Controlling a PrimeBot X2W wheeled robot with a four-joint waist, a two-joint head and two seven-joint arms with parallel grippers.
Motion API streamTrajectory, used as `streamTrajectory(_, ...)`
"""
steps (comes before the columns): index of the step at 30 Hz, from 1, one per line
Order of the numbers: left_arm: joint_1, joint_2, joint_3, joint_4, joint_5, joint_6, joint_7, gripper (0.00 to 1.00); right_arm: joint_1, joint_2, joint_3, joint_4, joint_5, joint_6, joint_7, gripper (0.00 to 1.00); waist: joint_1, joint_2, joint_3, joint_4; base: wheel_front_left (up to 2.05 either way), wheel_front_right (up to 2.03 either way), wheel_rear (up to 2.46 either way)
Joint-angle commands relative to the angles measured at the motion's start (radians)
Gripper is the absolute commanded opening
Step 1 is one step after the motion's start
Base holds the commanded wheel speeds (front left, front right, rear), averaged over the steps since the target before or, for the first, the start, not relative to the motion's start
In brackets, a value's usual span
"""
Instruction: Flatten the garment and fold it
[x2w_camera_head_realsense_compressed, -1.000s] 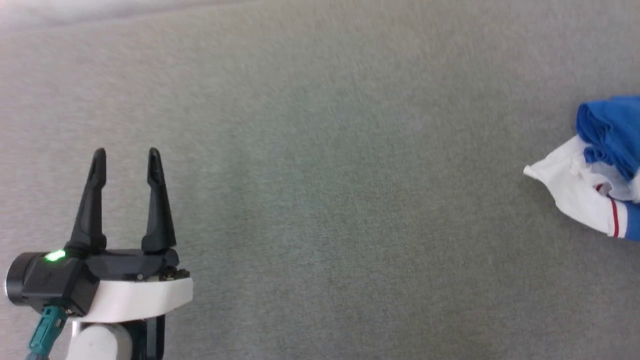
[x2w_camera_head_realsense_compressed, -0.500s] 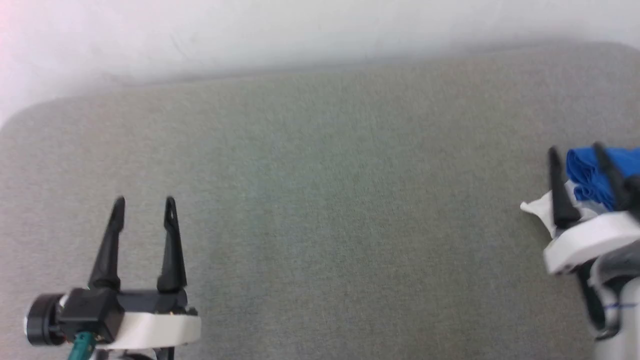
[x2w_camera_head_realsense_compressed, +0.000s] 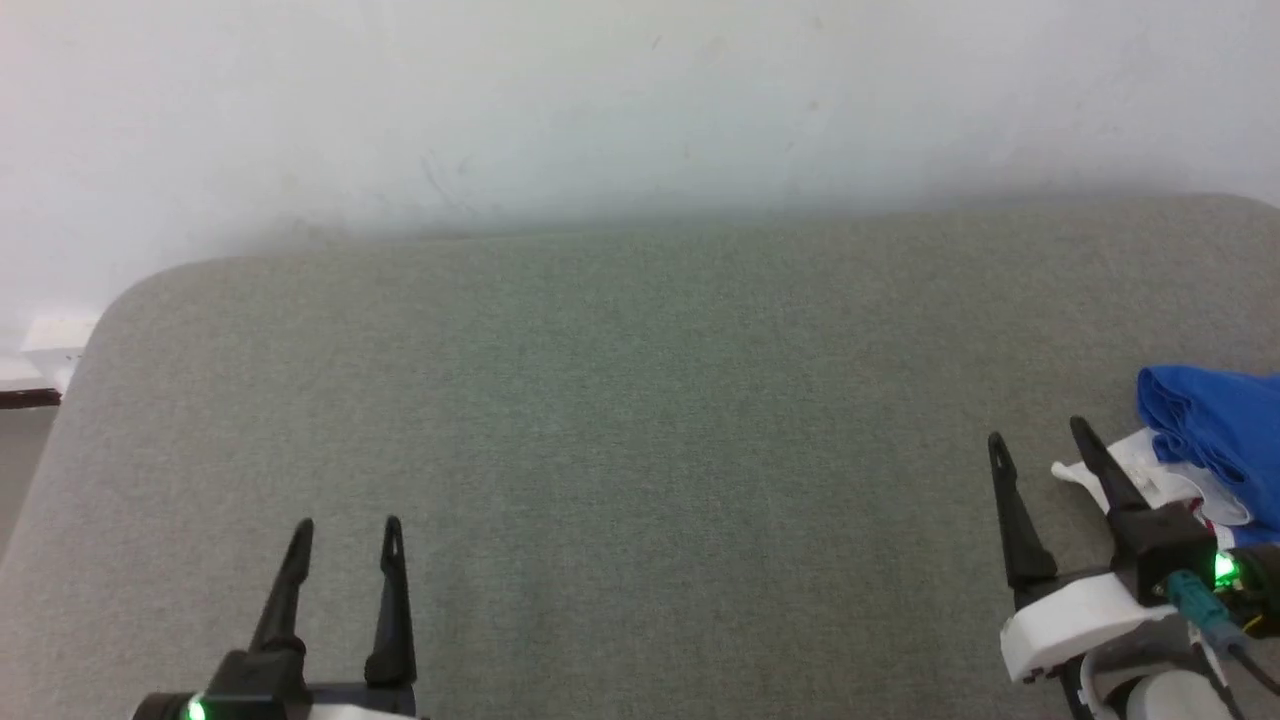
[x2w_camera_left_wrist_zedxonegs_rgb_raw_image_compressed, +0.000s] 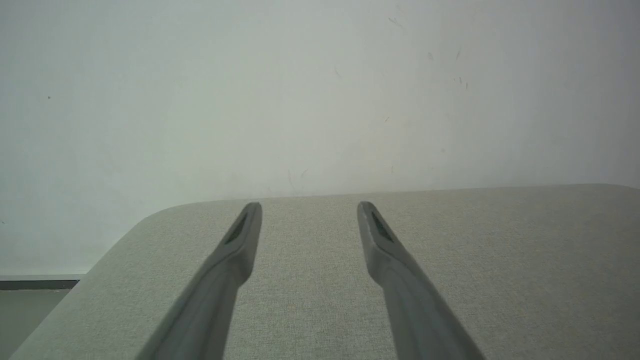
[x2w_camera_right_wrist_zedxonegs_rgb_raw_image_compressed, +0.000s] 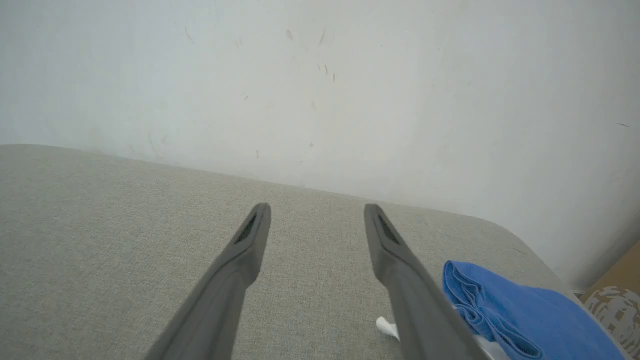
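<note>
While the right claw (x2w_camera_head_realsense_compressed: 1037, 432) hung well above the grey surface (x2w_camera_head_realsense_compressed: 640, 400), its two fingers spread and gripping nothing, the garment (x2w_camera_head_realsense_compressed: 1215, 440) lay bunched just to that claw's right. The blue cloth was heaped in soft folds, and a white sleeve end (x2w_camera_head_realsense_compressed: 1135, 465) poked out from under it toward the claw. In the head view the claw's right finger crossed in front of that white tip; it did not touch the cloth. From the right wrist the blue folds sat beside and a little ahead of the right finger's base, with the fingertips reaching past them over plain grey.

The left claw (x2w_camera_head_realsense_compressed: 348, 524) was likewise spread and empty, well apart from the garment, with the right claw between the two.

Ahead of both claws the surface ran to a far edge that met a white wall (x2w_camera_head_realsense_compressed: 640, 100). To the left of the left claw the far corner (x2w_camera_head_realsense_compressed: 130, 290) curved round, and a dark strip (x2w_camera_head_realsense_compressed: 30, 400) showed low beyond it. Past the garment, the right wrist view showed the other far corner rounded too. A wide stretch of grey lay between the claws and ahead of them.
</note>
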Motion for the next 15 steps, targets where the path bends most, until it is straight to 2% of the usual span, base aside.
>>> streamTrajectory(1, 0.016, -0.006, -0.003, 0.006, 0.012, -0.011, -0.005, 1.0, 0.014, 0.004, 0.003, 0.012, -0.007, -0.001, -0.011, 1.0, 0.0001, 0.0, -0.018, 0.018, 0.0, 0.0, 0.0)
streamTrajectory(15, 0.025, -0.038, 0.018, 0.007, 0.042, -0.032, -0.005, 1.0, 0.011, 0.005, -0.009, 0.077, 0.054, -0.001, -0.07, 1.0, 0.0001, 0.0, -0.003, 0.044, 0.0, 0.0, 0.0)
